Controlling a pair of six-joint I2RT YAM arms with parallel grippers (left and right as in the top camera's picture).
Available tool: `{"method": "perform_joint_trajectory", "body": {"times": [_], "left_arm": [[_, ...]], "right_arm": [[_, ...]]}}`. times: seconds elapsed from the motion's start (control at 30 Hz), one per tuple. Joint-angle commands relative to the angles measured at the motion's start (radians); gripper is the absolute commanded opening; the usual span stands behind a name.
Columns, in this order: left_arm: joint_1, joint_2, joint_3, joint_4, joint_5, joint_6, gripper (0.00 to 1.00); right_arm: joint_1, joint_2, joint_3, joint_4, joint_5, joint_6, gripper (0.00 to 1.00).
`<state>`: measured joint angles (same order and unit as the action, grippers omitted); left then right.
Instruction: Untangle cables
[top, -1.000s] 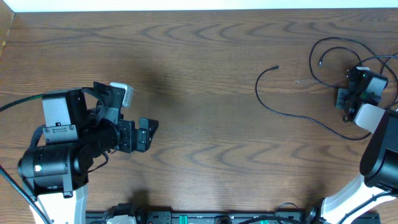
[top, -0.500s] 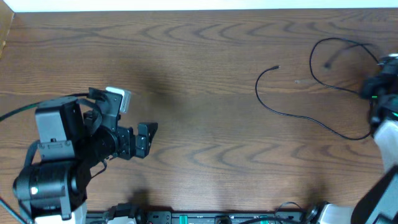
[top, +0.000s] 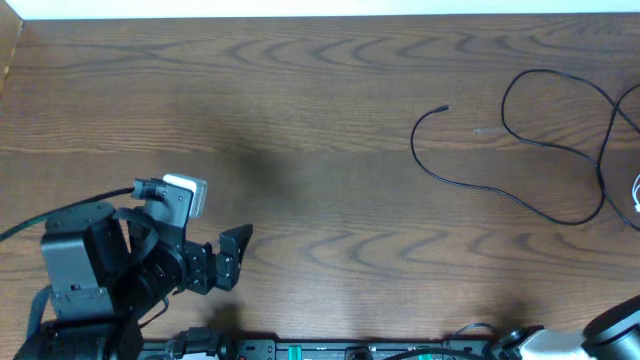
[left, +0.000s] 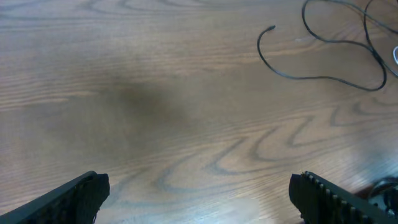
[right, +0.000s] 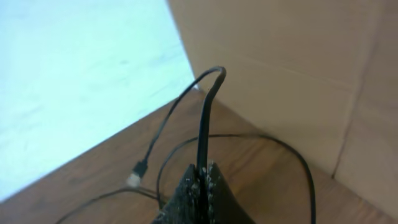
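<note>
At right wrist, jaws pinching black cord (right: 203, 130), overhead only its loops.

The right gripper (right: 203, 171) carries the black cord (right: 203, 124) off past the right edge; the left gripper (top: 212, 222) backs toward the near-left corner.
</note>
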<state>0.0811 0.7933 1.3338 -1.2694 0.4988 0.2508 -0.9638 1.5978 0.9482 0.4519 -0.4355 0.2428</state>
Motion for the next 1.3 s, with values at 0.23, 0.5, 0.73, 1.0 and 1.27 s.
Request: {"method": "perform_joint_trajectory", "body": {"times": [0.23,0.5,0.73,1.0,1.27], "left_arm": [[-0.004,-0.003,0.005,-0.032,0.002,0.019,0.98],[-0.004,-0.003,0.005,-0.032,0.002,0.022,0.98],[-0.004,-0.003,0.005,-0.040,0.002,0.021,0.98],[-0.004,-0.003,0.005,-0.040,0.002,0.021,0.98],[-0.004,-0.003,0.005,-0.058,0.002,0.021,0.98]], "right_arm": [[-0.063,0.177,0.017,0.027,-0.157,0.370,0.99],[0.073,0.158,0.020,0.025,-0.350,0.339,0.99],[0.259,0.128,0.020,-0.280,-0.499,0.108,0.99],[0.465,0.128,0.019,-0.792,-0.101,-0.161,0.99],[0.695,0.128,0.019,-1.000,0.004,-0.473,0.99]]}}
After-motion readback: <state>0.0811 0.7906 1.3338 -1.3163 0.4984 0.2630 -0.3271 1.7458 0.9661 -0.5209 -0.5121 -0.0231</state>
